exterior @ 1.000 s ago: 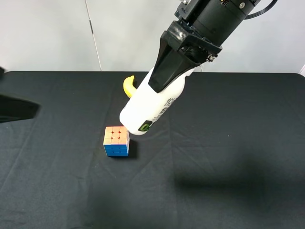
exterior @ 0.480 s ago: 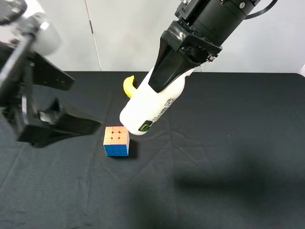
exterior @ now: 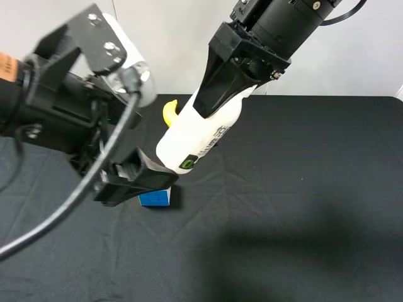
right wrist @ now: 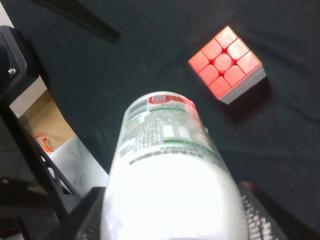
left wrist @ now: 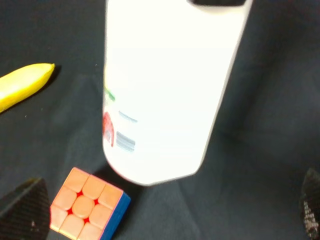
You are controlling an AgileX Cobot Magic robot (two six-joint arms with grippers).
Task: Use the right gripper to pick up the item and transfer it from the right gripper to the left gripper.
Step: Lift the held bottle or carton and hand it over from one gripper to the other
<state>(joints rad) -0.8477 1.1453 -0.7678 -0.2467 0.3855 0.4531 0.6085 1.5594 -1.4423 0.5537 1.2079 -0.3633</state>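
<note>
Swinging in from the left edge since the earlier pictures, the left gripper (left wrist: 167, 212) now sits much nearer the middle, its jaws wide apart. The left wrist view shows only the two dark fingertips at either side, with the base of the item (exterior: 195, 141) ahead of them and not touched. From above, I see its lower finger hiding the top of the cube (exterior: 154, 198), so only the cube's blue side shows. The right gripper (exterior: 211, 100) has barely shifted, its jaws clamped on the upper part of the item, which hangs tilted above the surface (exterior: 302, 207) with its base pointing down towards the cube. This white bottle is the only container; it is opaque and its top is hidden in the jaws, so I cannot tell what is in it. Its label carries a small green and black square mark near the base with dark characters running up the side. In the right wrist view there is also a red patch, a green band and blocks of fine print, none of it legible to me. I count one bottle, one cube and one yellow banana (exterior: 170, 113), which lies on the surface behind the bottle.
</note>
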